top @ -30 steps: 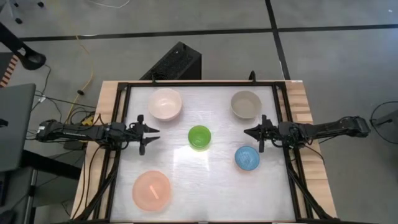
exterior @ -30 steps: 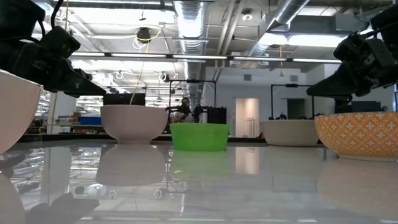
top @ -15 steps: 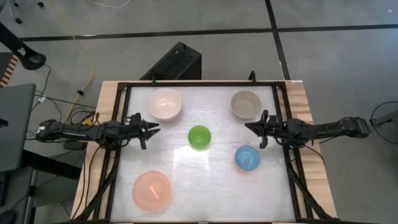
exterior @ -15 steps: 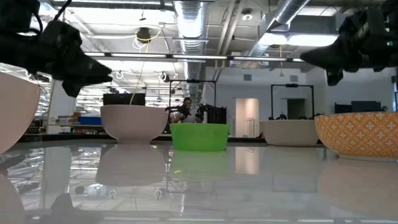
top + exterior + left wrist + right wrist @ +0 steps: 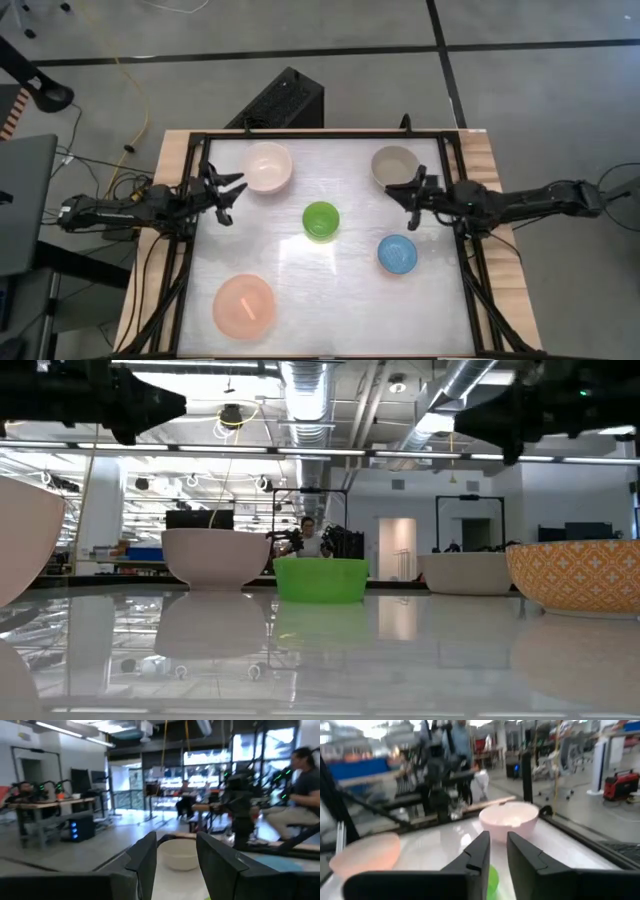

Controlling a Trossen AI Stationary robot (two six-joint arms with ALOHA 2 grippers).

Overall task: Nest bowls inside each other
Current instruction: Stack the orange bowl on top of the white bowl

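Five bowls stand apart on the white table, each on its base: salmon-pink (image 5: 243, 306) near left, cream-white (image 5: 265, 167) far left, grey-beige (image 5: 395, 167) far right, bright green (image 5: 321, 220) in the middle, and a small one, light blue inside (image 5: 397, 254), near right. The low view shows the small one's orange-patterned outside (image 5: 575, 575). My left gripper (image 5: 236, 192) hovers high by the table's left edge, near the cream-white bowl, open and holding nothing. My right gripper (image 5: 408, 195) hovers high at the right, between the grey-beige and blue bowls, its fingers (image 5: 480, 855) slightly apart and holding nothing.
A black frame (image 5: 190, 230) runs around the table. Free table surface lies between the bowls, around the green one. A black box (image 5: 285, 100) stands on the floor beyond the far edge. People sit in the room behind (image 5: 310, 535).
Both grippers have risen well above the bowls and tipped up from a downward slant to about level. Each now points across the table toward the other. No bowl has moved.
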